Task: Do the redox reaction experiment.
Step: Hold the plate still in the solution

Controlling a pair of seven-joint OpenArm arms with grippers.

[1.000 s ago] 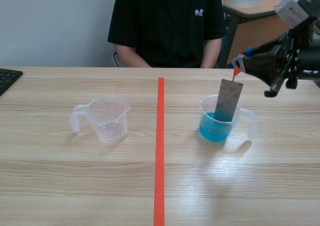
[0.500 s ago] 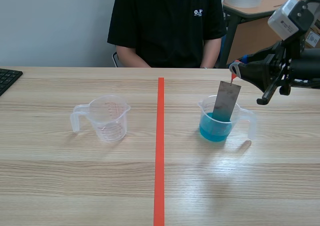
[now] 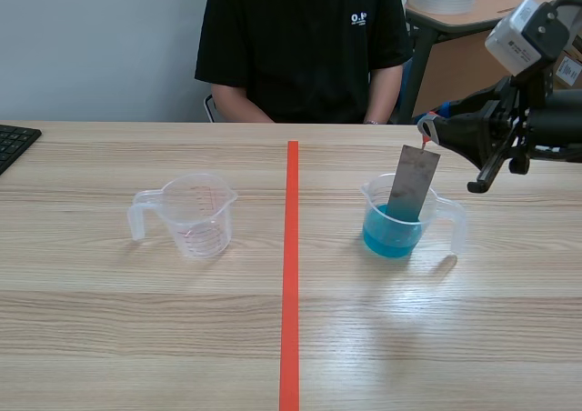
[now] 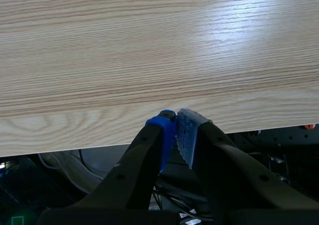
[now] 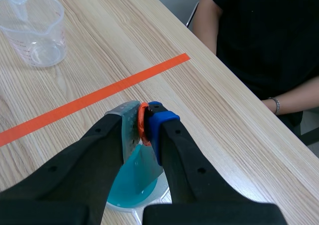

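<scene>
Jaws of R gripper pinch an orange-red loop, arm raised at right, w/ a metal strip hanging tilted into the beaker of blue liquid. L gripper sits closed on nothing at the table edge.

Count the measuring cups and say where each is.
2. An empty cup stands left of the tape line; a cup of blue liquid stands right of it, with the right gripper holding a metal plate in it. None looks hidden.
</scene>
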